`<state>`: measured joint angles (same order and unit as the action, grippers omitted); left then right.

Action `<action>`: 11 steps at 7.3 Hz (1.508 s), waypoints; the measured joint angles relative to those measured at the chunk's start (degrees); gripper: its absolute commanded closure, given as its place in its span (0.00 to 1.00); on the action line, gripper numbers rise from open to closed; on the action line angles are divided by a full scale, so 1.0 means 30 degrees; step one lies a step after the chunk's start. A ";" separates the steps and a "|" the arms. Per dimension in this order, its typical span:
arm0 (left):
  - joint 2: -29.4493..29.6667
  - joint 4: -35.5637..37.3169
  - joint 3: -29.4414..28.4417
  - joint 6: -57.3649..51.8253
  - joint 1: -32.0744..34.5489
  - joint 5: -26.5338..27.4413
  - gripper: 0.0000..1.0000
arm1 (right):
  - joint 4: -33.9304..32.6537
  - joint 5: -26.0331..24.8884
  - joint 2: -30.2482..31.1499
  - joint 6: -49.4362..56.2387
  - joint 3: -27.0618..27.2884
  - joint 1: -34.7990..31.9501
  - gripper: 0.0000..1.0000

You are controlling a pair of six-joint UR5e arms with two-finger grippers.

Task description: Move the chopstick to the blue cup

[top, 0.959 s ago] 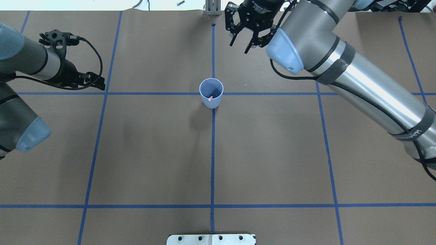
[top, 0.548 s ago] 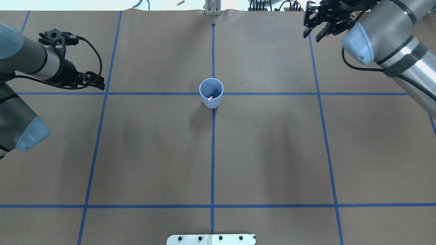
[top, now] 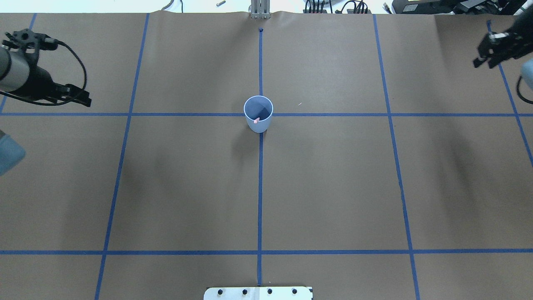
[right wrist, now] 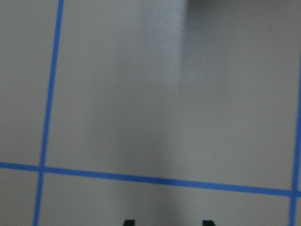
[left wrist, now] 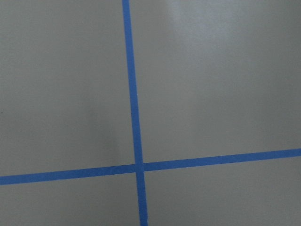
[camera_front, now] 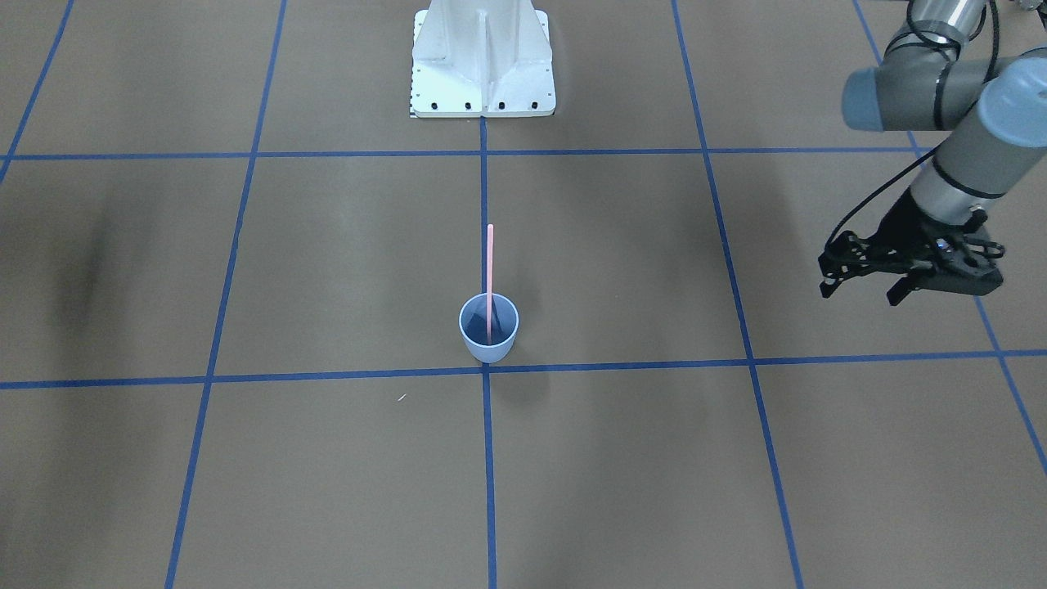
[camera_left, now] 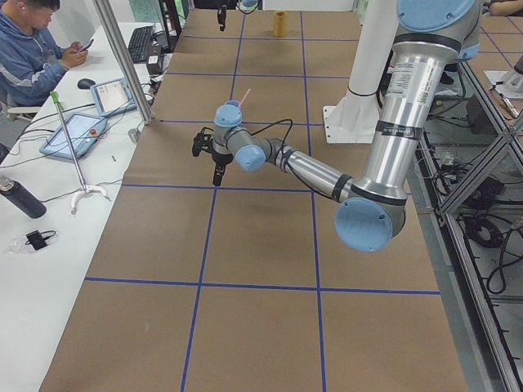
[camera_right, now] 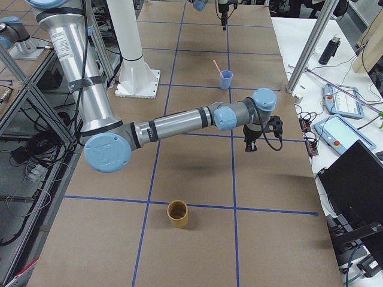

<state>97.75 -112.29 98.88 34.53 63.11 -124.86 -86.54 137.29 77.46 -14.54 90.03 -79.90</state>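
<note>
The blue cup [top: 258,109] stands upright at the middle tape crossing; it also shows in the front view [camera_front: 488,343] and the right side view [camera_right: 225,79]. One pale pink chopstick [camera_front: 490,266] stands in it and leans toward the robot's base; from overhead only its tip [top: 257,120] shows. My left gripper [camera_front: 859,293] is open and empty, far off to the cup's left [top: 85,100]. My right gripper [top: 483,63] is open and empty at the table's far right; its fingertips [right wrist: 128,222] show apart over bare mat.
The robot's base plate [camera_front: 483,90] is at the near edge. A tan cup [camera_right: 178,213] stands toward the table's right end. A metal post [top: 260,10] stands at the far edge. An operator [camera_left: 33,53] sits beyond the far side.
My right arm has swung from near the cup to the table's far right. My left gripper has drawn back to the left. Cup and chopstick have not moved.
</note>
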 measured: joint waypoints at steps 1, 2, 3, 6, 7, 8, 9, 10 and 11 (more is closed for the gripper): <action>-0.0724 0.0031 -0.0006 -0.1422 0.1164 -0.1019 0.02 | 0.0314 -0.0008 0.1896 0.0969 0.1075 -0.0743 0.00; -0.1252 0.0125 -0.0028 -0.2186 0.2122 -0.1670 0.02 | 0.1371 -0.0051 0.3712 0.1553 0.1966 -0.1235 0.00; -0.1498 0.0368 -0.0086 -0.2684 0.2789 -0.1976 0.02 | 0.2843 -0.0128 0.5006 0.2009 0.2339 -0.1470 0.00; -0.2079 0.2733 0.0021 -0.6697 0.4086 -0.2178 0.02 | 0.4472 -0.1499 0.5926 0.3066 0.2645 -0.1493 0.00; -0.2042 0.4049 0.0324 -0.7334 0.4336 -0.2202 0.02 | 0.4506 -0.1938 0.5913 0.3462 0.2659 -0.1326 0.00; -0.2056 0.4890 0.0522 -0.7595 0.4448 -0.2184 0.02 | 0.4508 -0.2135 0.5896 0.3660 0.2668 -0.1176 0.00; -0.2129 0.5212 0.0565 -0.7685 0.4489 -0.2132 0.02 | 0.4504 -0.2199 0.5893 0.3745 0.2666 -0.1023 0.00; -0.2196 0.5259 0.0547 -0.7715 0.4498 -0.2106 0.02 | 0.4502 -0.2218 0.5893 0.3776 0.2660 -0.0881 0.00; -0.2226 0.5180 0.0522 -0.7681 0.4506 -0.2096 0.02 | 0.4495 -0.2226 0.5860 0.3782 0.2633 -0.0766 0.00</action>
<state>91.07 -96.75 100.45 11.49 76.63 -131.15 -73.05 130.61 95.04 -3.20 97.93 -82.20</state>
